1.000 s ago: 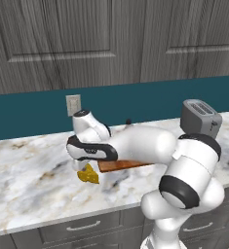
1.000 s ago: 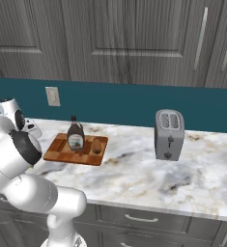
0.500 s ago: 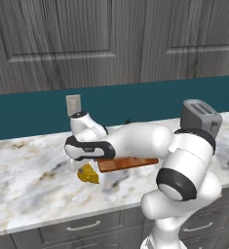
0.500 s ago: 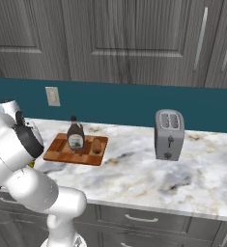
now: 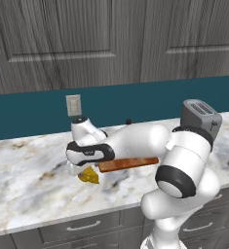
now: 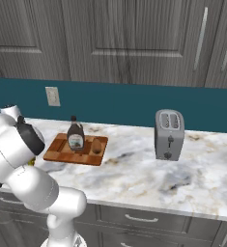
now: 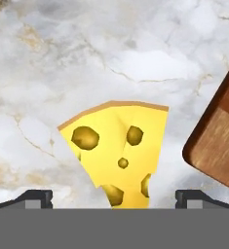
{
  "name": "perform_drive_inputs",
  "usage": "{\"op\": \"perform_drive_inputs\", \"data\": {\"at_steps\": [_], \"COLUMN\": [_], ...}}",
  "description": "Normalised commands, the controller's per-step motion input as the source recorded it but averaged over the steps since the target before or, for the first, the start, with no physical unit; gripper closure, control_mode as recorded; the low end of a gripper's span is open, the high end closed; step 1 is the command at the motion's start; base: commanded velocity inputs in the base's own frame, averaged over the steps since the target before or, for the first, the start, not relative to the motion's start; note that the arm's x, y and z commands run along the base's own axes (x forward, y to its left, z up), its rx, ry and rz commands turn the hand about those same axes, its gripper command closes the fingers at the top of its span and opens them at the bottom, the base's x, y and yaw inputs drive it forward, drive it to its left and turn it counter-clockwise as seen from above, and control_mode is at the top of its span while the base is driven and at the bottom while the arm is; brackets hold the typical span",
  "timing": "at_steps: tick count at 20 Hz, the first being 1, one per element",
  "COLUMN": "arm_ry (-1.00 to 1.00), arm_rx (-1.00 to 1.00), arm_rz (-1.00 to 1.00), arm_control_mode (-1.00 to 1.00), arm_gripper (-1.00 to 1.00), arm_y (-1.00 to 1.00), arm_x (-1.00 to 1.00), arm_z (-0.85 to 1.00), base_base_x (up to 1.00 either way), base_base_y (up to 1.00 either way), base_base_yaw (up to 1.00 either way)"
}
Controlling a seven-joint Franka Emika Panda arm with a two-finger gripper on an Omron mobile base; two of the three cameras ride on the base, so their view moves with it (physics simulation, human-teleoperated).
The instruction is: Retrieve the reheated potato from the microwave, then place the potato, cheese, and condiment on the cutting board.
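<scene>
The gripper (image 7: 114, 197) has its jaws spread wide and holds nothing; in the hand view the two dark fingertips (image 7: 35, 197) stand either side of the cheese (image 7: 117, 148), which lies on the marble counter (image 7: 62, 58) between them, seemingly untouched. Over the last second the hand has sunk a little closer to the wedge, so the step in hand looks like the pick-up of the cheese, with the closing not yet begun. Just right of the cheese in the hand view is a corner of the cutting board (image 7: 218, 146), close by but apart from it. In the right base view the board (image 6: 62, 153) already carries the condiment (image 6: 76, 136) upright and the potato (image 6: 96, 145) beside it, so the cheese appears to be the last item. A toaster (image 6: 169, 134) stands well to the right.
</scene>
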Motion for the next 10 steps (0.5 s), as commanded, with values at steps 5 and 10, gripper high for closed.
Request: {"op": "perform_drive_inputs", "data": {"at_steps": [5, 10], "arm_ry": [0.00, 0.00], "arm_rx": [0.00, 0.00], "arm_rz": [-0.05, -0.03], "arm_control_mode": [-1.00, -1.00], "arm_gripper": [-1.00, -1.00], "arm_y": [-0.02, 0.00], "arm_x": [0.00, 0.03], "arm_z": [-0.21, -0.20], "base_base_x": [0.00, 0.00], "base_base_y": [0.00, 0.00], "base_base_yaw": [0.00, 0.00]}}
